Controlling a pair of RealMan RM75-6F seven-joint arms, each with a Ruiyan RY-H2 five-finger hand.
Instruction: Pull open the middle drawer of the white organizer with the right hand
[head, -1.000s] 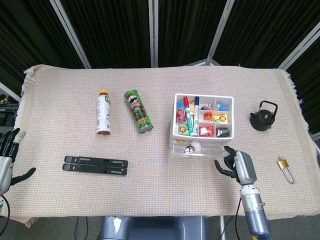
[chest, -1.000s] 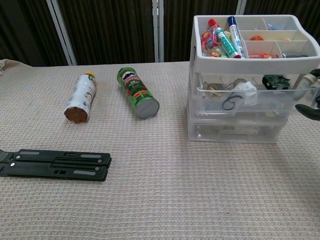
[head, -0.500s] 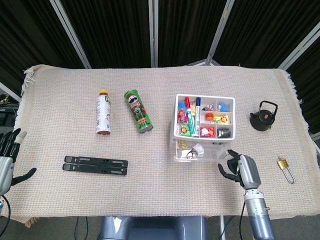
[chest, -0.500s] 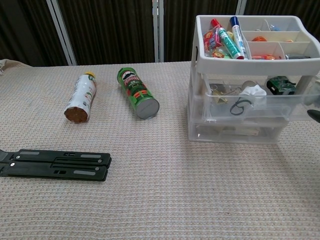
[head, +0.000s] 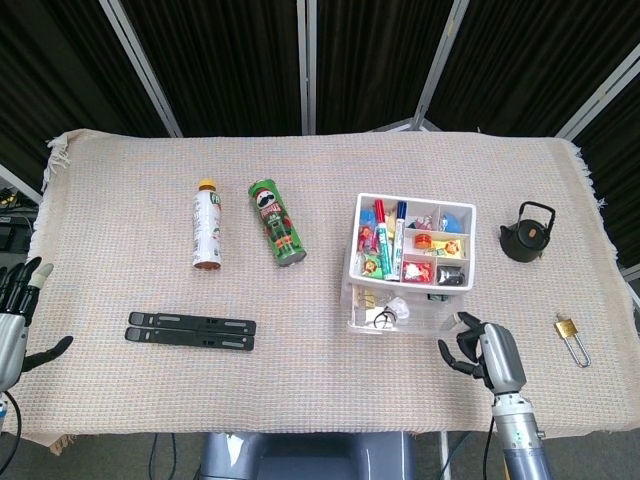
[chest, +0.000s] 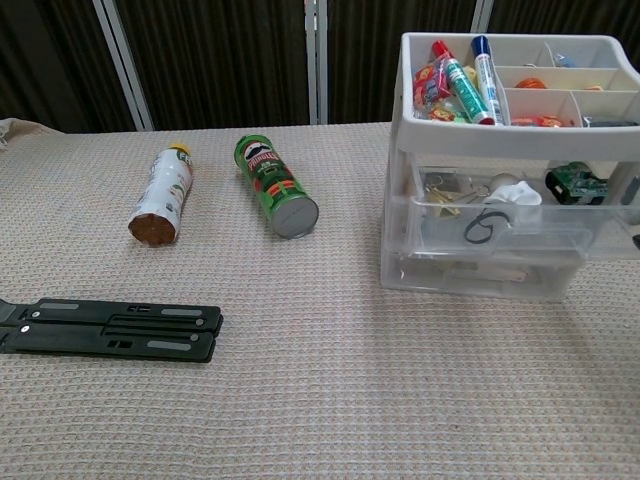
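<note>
Curtained lab, cloth-covered table

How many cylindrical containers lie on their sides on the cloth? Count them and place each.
2. The white bottle with a yellow cap lies at the left, and the green chip can lies just right of it, apart from it, left of the white organizer. None appears hidden.

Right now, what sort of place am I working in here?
Probably a robot test bench, not a home: a table under a woven cloth, black curtain panels behind it, and unrelated props laid out, such as a chip can, a padlock and a white organizer.
</note>
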